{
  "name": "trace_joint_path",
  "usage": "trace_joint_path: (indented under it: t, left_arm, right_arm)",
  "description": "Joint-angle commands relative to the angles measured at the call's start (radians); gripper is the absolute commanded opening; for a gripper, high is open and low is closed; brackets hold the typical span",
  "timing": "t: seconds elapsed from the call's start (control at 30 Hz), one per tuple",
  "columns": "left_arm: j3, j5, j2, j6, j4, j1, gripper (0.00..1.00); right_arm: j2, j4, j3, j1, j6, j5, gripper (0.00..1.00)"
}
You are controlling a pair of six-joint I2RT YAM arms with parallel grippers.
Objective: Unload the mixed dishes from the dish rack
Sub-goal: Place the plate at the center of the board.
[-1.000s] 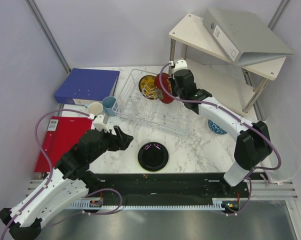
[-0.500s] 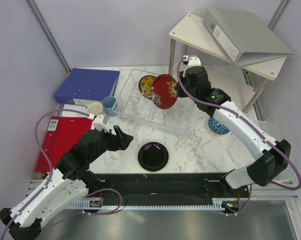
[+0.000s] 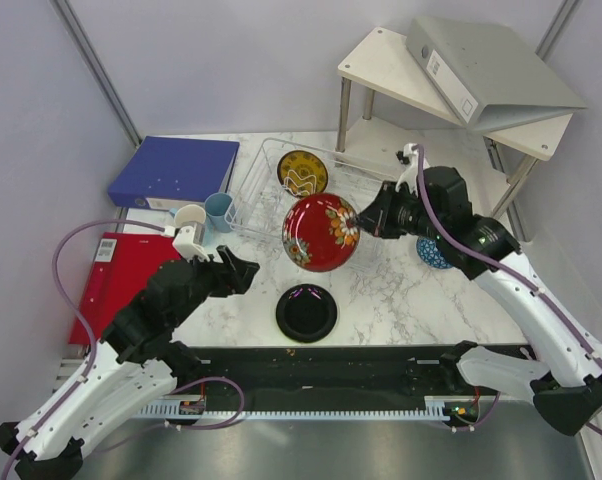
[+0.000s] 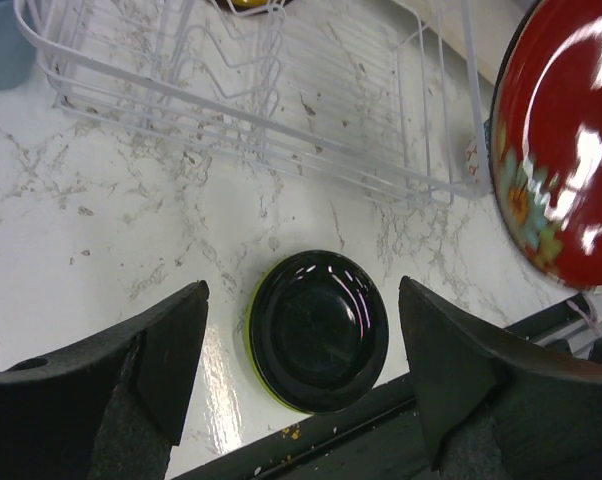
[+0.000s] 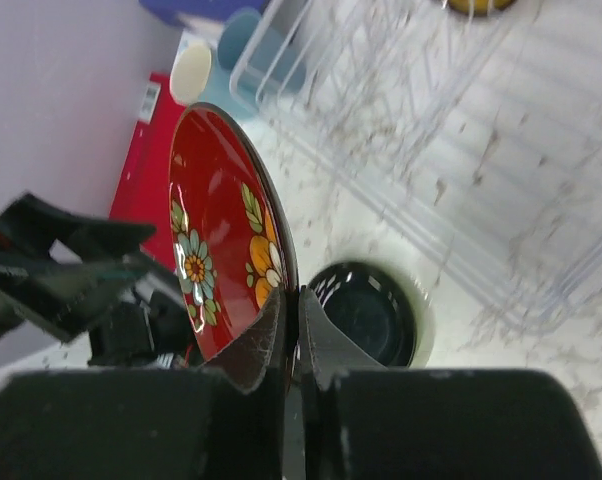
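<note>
**Red bowl held on edge above the table, out of the rack**

The red bowl (image 3: 322, 232) hangs over the middle of the table, above the near side of the rack (image 3: 256, 200). It stands on edge, with its flowered inside facing near-left. The right gripper (image 3: 366, 222) pinches the rim from the right, its jaws almost closed on the thin wall. That edge-on hold probably matches how the bowl stood between the prongs.

The clear rack sits toward the far edge and holds only a yellow-brown plate (image 3: 302, 172), upright at its far end. Toward the near edge, a black plate (image 3: 306, 312) lies on a lime-green plate (image 4: 256, 340). A blue bowl (image 3: 433, 252) rests toward the right edge, partly under the right arm. A blue cup (image 3: 219, 211) and a cream mug (image 3: 189, 218) stand toward the left edge.

The left gripper (image 3: 243, 270) hovers at near-left with its jaws wide and holding nothing. It and the plate stack crowd that side, so the bare table right of the stack looks the easier landing spot.
</note>
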State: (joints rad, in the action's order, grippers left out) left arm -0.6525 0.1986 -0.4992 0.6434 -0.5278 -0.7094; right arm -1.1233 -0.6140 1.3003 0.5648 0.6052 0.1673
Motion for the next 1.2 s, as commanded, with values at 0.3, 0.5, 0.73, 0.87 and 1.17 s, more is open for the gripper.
trace_joint_path:
  t: [0.3,0.5,0.73,0.87,1.17]
  left_arm:
    - [-0.049,0.091,0.03,0.022,0.011,-0.001,0.83]
    - [-0.026,0.076,0.027,0.038,0.012,-0.001,0.83]
    - [-0.018,0.075,0.019,0.038,0.012,-0.001,0.83]
    - [-0.016,0.068,0.005,0.038,0.011,-0.001,0.83]
    - [0.001,0.065,0.007,0.044,0.011,-0.001,0.83]
  right_arm:
    - [0.137,0.178,-0.398,0.006,0.206,0.32,0.0]
    - [0.085,0.281,-0.507,0.021,0.194,0.33,0.0]
    - [-0.004,0.422,-0.596,0.023,0.16,0.319,0.0]
    - [-0.052,0.514,-0.641,0.024,0.168,0.334,0.0]
    - [-0.151,0.606,-0.673,0.033,0.157,0.356,0.0]
